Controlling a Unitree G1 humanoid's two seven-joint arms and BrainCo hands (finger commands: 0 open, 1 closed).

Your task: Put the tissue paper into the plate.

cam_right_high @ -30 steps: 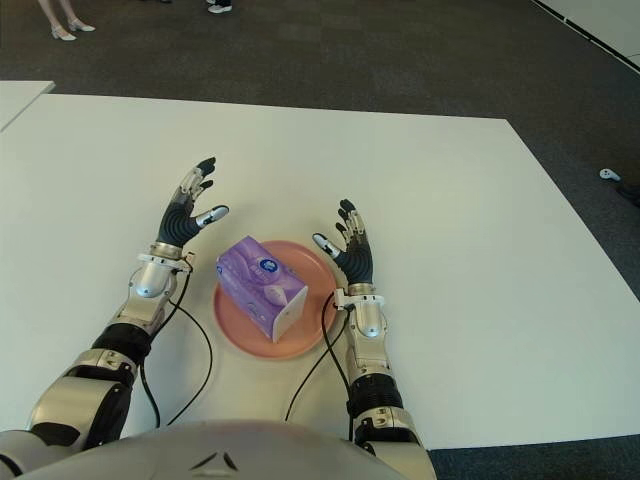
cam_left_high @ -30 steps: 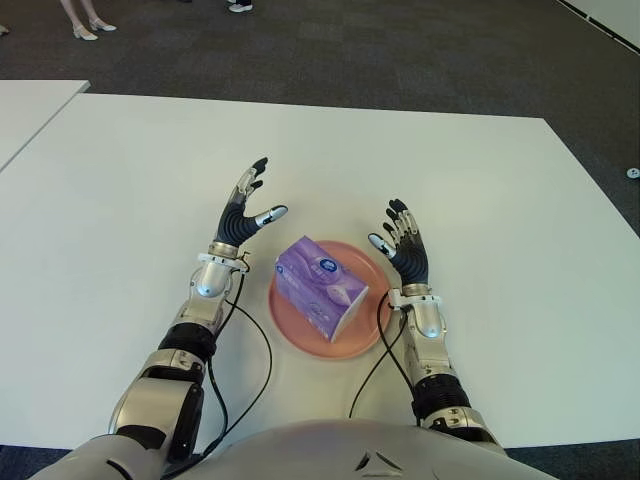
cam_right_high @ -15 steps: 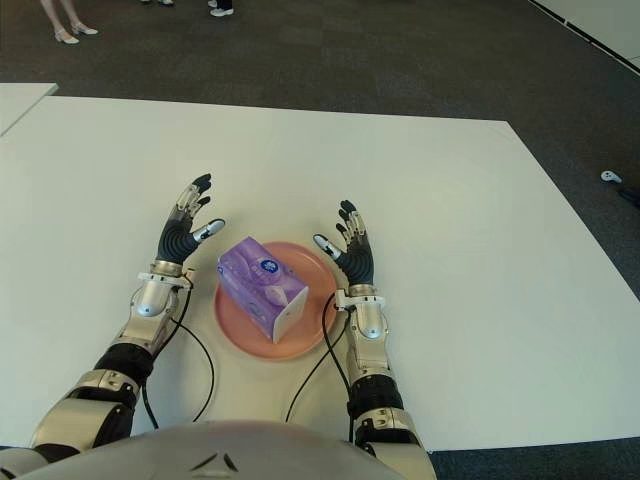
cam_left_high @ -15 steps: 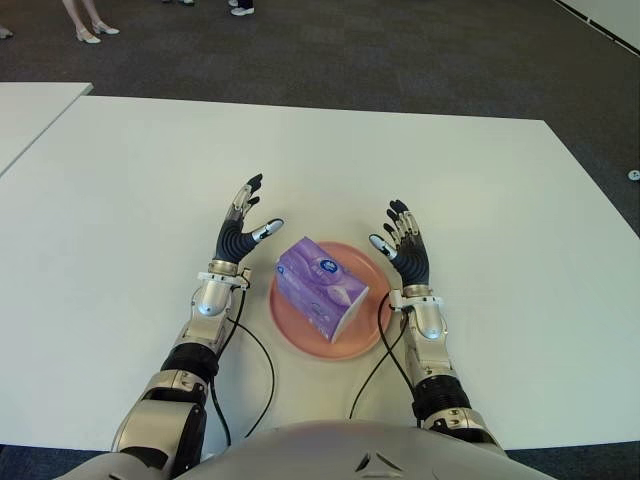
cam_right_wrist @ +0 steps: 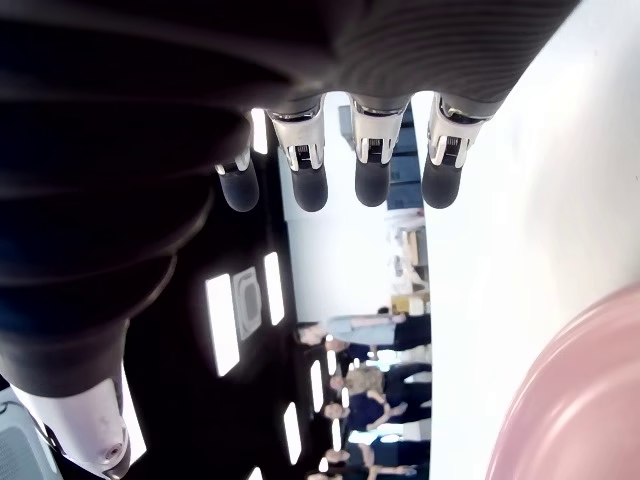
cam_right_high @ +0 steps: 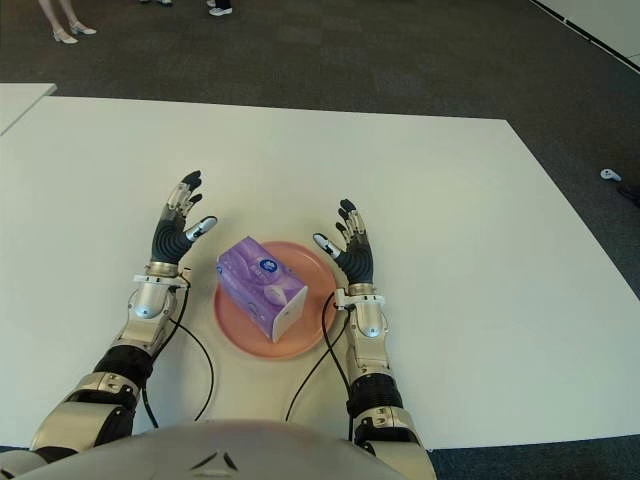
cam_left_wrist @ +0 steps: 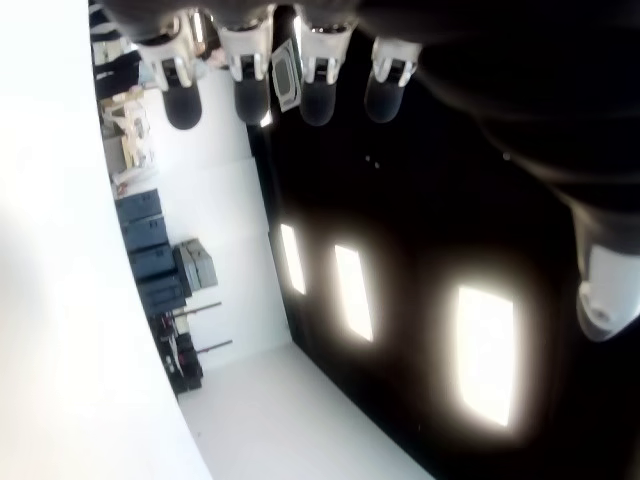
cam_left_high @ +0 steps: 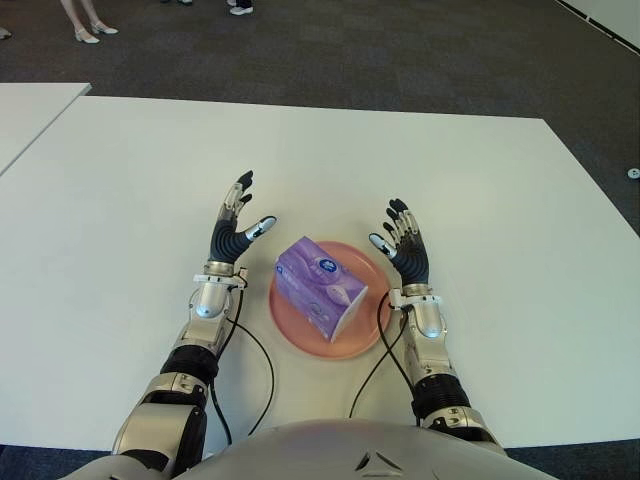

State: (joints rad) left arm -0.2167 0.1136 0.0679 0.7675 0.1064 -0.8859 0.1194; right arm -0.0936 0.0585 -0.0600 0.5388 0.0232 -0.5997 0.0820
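Already the purple soft pack of tissue paper (cam_left_high: pixel 320 287) lies inside the round pink plate (cam_left_high: pixel 295 335), in the near middle of the white table (cam_left_high: pixel 480 190), just in front of the robot's body. Its long axis runs diagonally, from the far-left end to the near-right end, and the near-right end reaches close to the plate's rim on that side (it does not seem to hang over it, as far as I can see).

The pack sits between the two hands. The right hand (cam_left_high: pixel 404 250) shows just beside the plate's right edge, fingers straight and spread, holding nothing; its wrist view confirms the extended fingers (cam_right_wrist: pixel 370 170) with only air between them and a piece of the pink plate at the side. The left hand (cam_left_high: pixel 232 228) shows a little further from the plate, on its left side and slightly farther up the table, also with spread, empty fingers. So the right hand is the nearer one to the pack.

I judge that the placing is done, and what remains is only to draw the hands away. There is wide bare table on both sides and beyond the plate, and the table edges are well apart from everything.
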